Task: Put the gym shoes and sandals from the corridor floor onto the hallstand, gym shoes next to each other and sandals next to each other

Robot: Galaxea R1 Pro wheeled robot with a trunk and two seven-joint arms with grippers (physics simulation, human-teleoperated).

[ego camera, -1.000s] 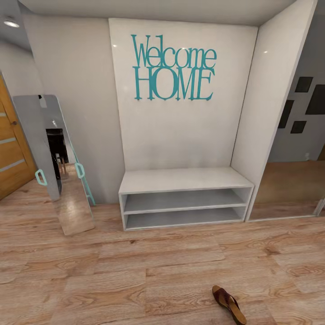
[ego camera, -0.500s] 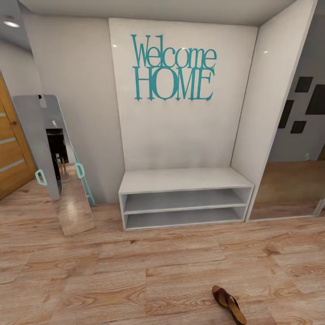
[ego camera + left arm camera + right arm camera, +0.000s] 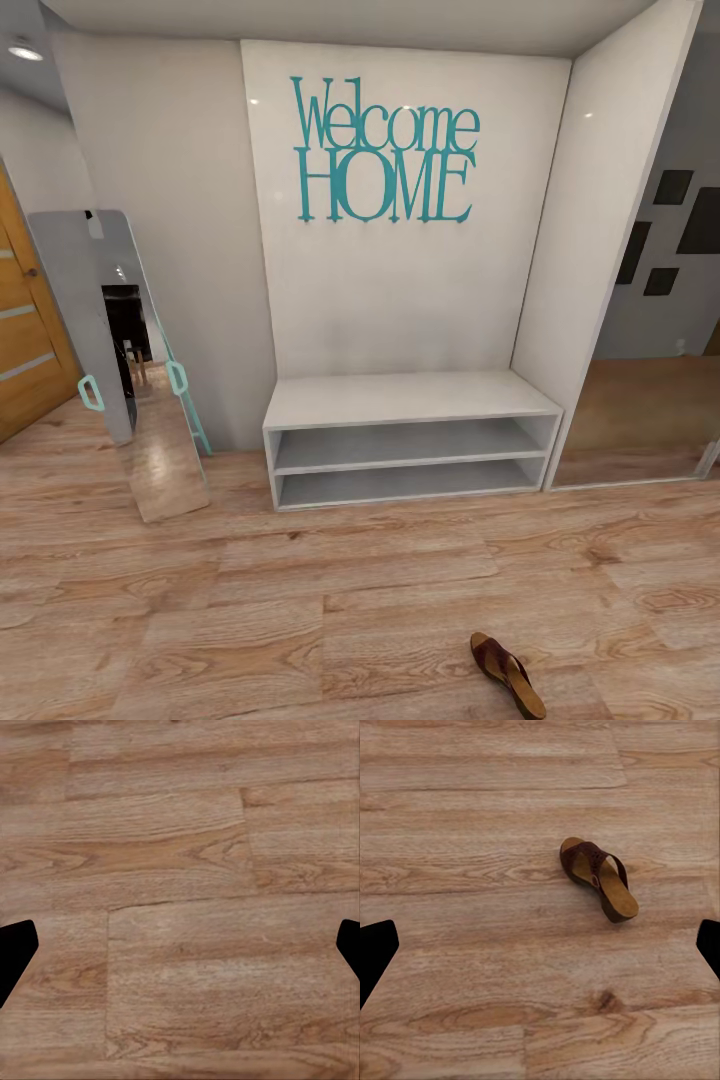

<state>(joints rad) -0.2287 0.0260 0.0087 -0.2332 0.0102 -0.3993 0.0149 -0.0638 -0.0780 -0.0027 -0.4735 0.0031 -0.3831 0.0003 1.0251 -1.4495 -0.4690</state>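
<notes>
The head view looks down a corridor onto light brown wood-grain plank flooring (image 3: 300,600), with a low white shoe bench (image 3: 410,440) set in a pale wall recess under teal "Welcome HOME" lettering (image 3: 385,150). The bench has a flat top and two open shelf rows, all bare. To its left a tall floor mirror (image 3: 130,360) with mint handles leans against the wall, and an orange-brown wooden door (image 3: 25,330) stands at the far left edge. To the right of the recess a mirrored panel (image 3: 640,420) reflects more flooring, with dark squares on the wall beyond. One dark-brown leather sandal (image 3: 508,672) with a tan footbed lies flat on the floor, well in front of the bench's right end. It also shows in the right wrist view (image 3: 598,878), well apart from the right gripper's dark fingertips (image 3: 375,949), which stand spread wide with nothing between them. The left gripper's fingertips (image 3: 15,945) are likewise spread wide over bare planks.
</notes>
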